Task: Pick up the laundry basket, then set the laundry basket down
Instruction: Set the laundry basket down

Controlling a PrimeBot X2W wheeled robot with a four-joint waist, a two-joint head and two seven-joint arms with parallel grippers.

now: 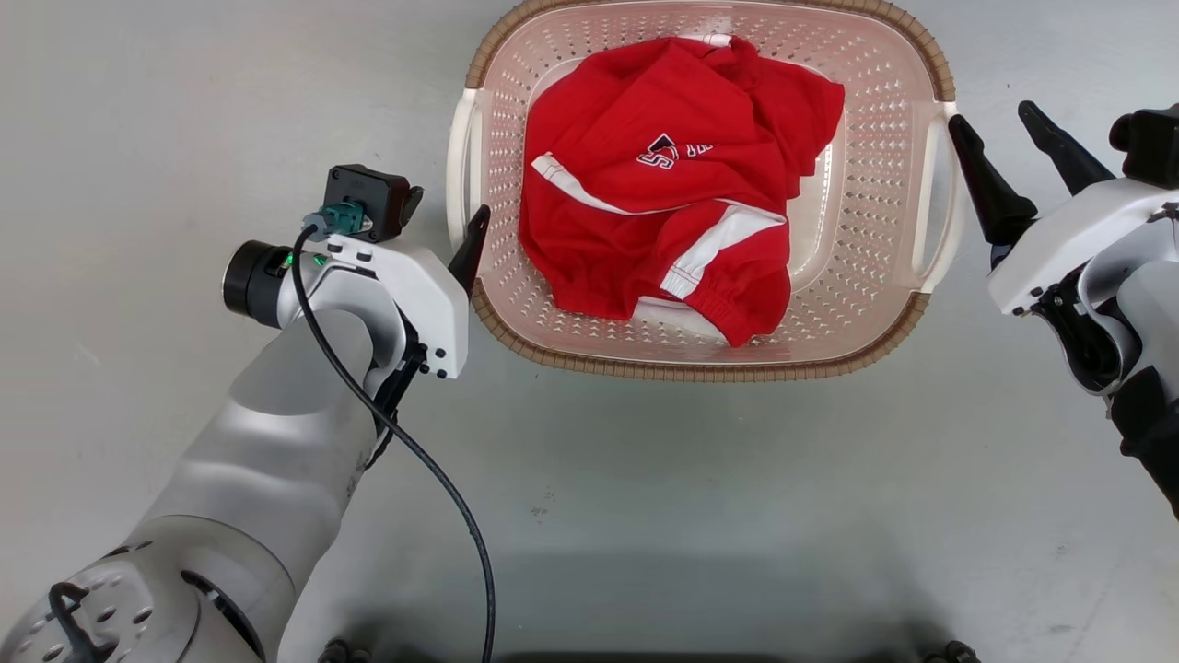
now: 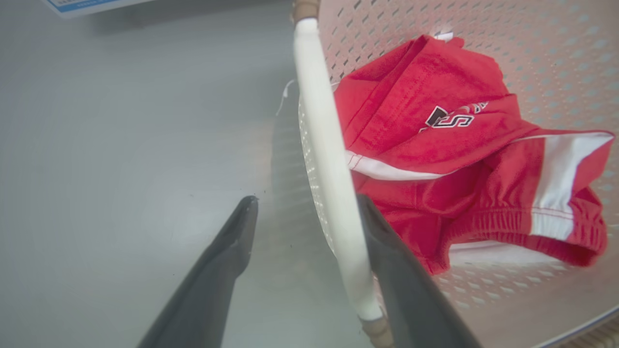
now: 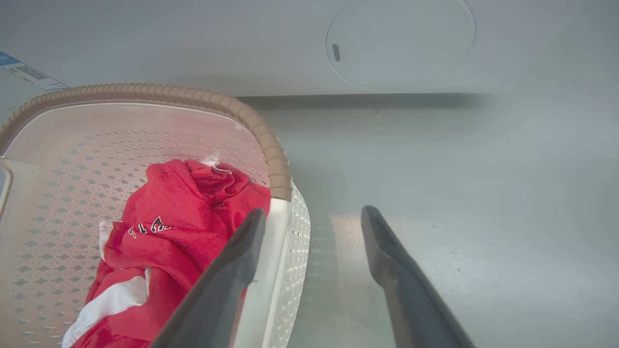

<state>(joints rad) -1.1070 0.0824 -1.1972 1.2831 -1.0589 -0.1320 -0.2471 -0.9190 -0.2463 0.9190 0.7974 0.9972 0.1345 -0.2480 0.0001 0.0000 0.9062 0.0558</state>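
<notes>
The laundry basket (image 1: 700,368), pale perforated plastic with a brown woven rim, stands on the grey floor with a red garment (image 1: 663,184) inside. My left gripper (image 1: 447,226) is open around the basket's white left handle (image 2: 324,145): one finger is outside it, the other on the inner side by the garment (image 2: 435,145). My right gripper (image 1: 993,118) is open at the white right handle (image 1: 947,198). In the right wrist view its fingers (image 3: 232,270) straddle that handle (image 3: 273,270), the inner finger close against it.
Behind the basket is a pale appliance front with a round cover (image 3: 401,43) and a blue-and-white label (image 3: 29,72). Grey floor (image 1: 737,516) lies around the basket. A black cable (image 1: 442,479) trails along my left forearm.
</notes>
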